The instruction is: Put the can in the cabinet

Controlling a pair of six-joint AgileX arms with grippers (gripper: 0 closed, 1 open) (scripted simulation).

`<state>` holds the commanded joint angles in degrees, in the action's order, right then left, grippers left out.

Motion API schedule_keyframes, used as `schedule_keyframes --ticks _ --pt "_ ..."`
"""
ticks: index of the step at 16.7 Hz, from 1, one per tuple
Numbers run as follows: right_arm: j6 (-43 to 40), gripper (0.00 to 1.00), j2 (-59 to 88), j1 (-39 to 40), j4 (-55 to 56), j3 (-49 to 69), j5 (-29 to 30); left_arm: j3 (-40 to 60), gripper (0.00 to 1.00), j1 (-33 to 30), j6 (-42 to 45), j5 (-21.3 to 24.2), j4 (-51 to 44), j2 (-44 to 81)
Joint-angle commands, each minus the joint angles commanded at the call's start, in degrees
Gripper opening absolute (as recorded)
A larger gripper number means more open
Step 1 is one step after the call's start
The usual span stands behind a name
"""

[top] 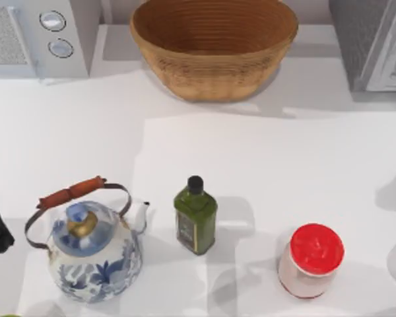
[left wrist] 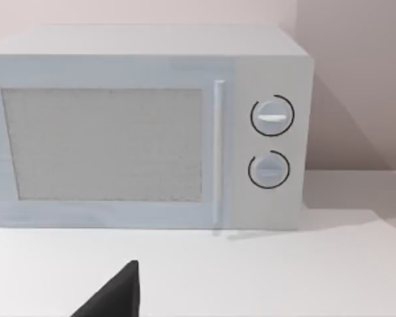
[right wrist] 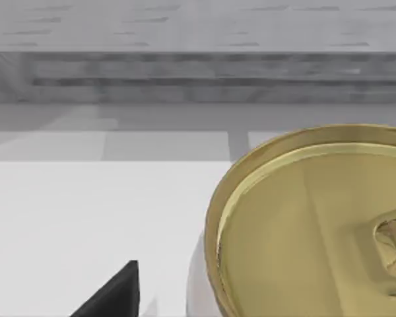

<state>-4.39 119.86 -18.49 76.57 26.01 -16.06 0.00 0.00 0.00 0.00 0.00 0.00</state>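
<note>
microwave (top: pixel 36 36) cut by top-left edge, cabinet (top: pixel 376 43) cropped at top-right

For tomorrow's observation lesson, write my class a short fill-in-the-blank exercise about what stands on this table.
1. The can has a ____ top.
2. The olive oil bottle stands between the can and the ____.
3. The wicker basket sits at the table's ____ edge.
4. The microwave has ____ round dials.

Missing words: red; kettle; far; two

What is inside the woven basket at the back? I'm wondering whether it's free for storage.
The basket shows only its own ribbed woven lining; nothing lies on the visible floor. Its near rim hides the closest strip of the inside.
</note>
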Motion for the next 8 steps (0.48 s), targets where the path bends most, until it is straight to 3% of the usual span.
schedule_keyframes --ticks 6,8 --pt "0.6 1.00 1.5 2.0 0.7 0.8 1.8 0.0 1.00 0.0 0.0 0.0 0.0 0.0" --pt "0.6 0.85 1.5 2.0 0.7 0.8 1.8 0.0 1.00 0.0 0.0 0.0 0.0 0.0"
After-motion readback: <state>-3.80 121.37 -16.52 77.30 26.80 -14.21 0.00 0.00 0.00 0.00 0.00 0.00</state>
